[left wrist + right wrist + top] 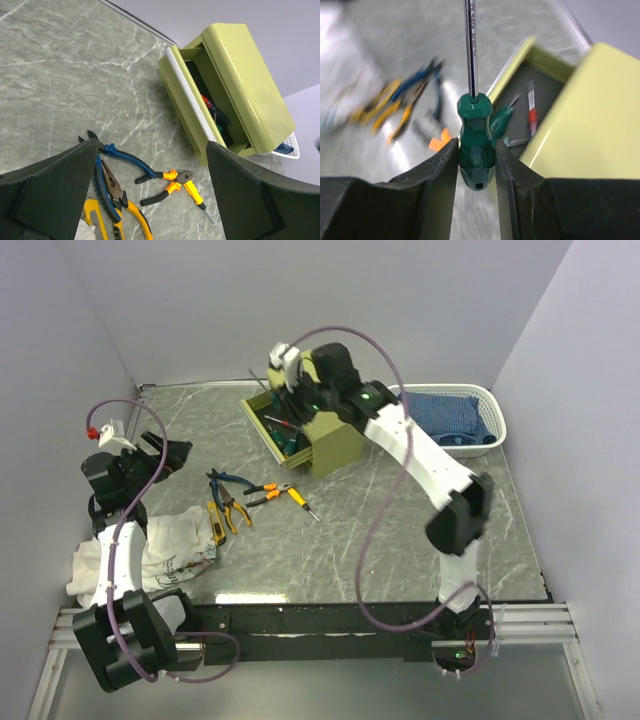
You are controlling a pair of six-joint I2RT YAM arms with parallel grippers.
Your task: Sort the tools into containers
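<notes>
Right pincer [476, 150] clamps green screwdriver [475, 120] near open drawer [510, 70].

A white slatted basket [503, 420] is set at the far right corner of the grey, white-veined table [300, 560], and a blue cloth [447, 412] is bunched inside it. A crumpled white cloth [180, 532] bearing a dark printed mark is laid at the table's near left. The table is enclosed by plain pale walls [200, 300] at the back and both sides, and an aluminium rail [530, 622] is fixed along its near edge.
</notes>
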